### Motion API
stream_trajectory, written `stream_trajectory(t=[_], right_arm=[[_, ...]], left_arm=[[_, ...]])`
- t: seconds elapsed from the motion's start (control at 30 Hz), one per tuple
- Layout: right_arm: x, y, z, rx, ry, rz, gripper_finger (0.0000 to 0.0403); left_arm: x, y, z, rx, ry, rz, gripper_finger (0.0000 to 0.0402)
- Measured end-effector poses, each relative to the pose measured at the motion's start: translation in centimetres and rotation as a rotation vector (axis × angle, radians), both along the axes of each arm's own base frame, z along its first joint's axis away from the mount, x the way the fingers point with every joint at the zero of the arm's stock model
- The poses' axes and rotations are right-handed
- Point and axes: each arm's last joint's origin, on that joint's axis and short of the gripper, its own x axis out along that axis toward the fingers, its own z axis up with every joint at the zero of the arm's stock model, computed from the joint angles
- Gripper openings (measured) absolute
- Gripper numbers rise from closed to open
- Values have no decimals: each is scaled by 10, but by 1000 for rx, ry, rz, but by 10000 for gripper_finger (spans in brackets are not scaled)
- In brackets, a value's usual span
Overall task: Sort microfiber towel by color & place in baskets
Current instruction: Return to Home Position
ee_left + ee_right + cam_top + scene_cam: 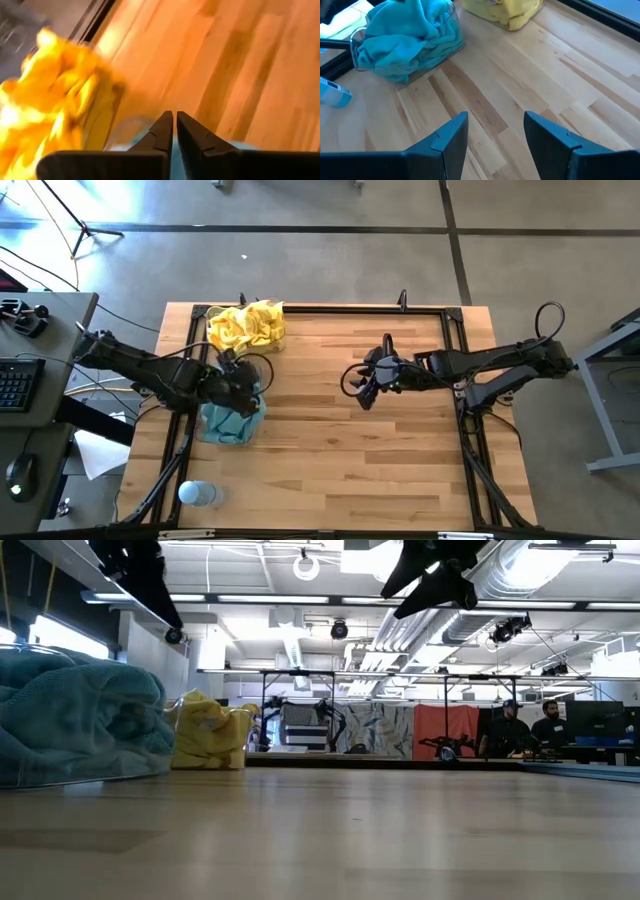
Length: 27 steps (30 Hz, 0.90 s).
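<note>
Teal towels (pixel 75 715) fill the near basket (pixel 452 31), yellow towels (pixel 245 325) the far basket (pixel 240 745).

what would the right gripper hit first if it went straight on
Probably bare table: the open right gripper tilts down toward the wood with nothing in between. The bin of blue towels lies farther on, off to one side, though depth is unclear.

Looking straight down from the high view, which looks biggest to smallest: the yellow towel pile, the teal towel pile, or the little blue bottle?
Yellow towel pile and teal towel pile: about alike; the left arm hides part of the teal one, so I won't rank them.
Pale blue bottle: clearly smallest.
</note>
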Motion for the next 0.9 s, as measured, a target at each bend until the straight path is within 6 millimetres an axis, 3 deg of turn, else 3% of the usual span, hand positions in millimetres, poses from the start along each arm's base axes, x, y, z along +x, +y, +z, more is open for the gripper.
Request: stream_trajectory(t=[0.2, 0.37, 0.6, 0.9], right_arm=[[2, 0, 2, 46, -47, -40, 188], [3, 0, 4, 37, -66, -53, 188], [3, 0, 4, 91, -86, -102, 188], [3, 0, 4, 104, -91, -114, 188]], left_arm=[[-5, 13, -18, -28, -238, -305, 2], [-25, 25, -44, 7, -432, -589, 1], [-59, 39, -86, -63, -630, -575, 0], [-81, 46, -115, -86, -756, -556, 0]])
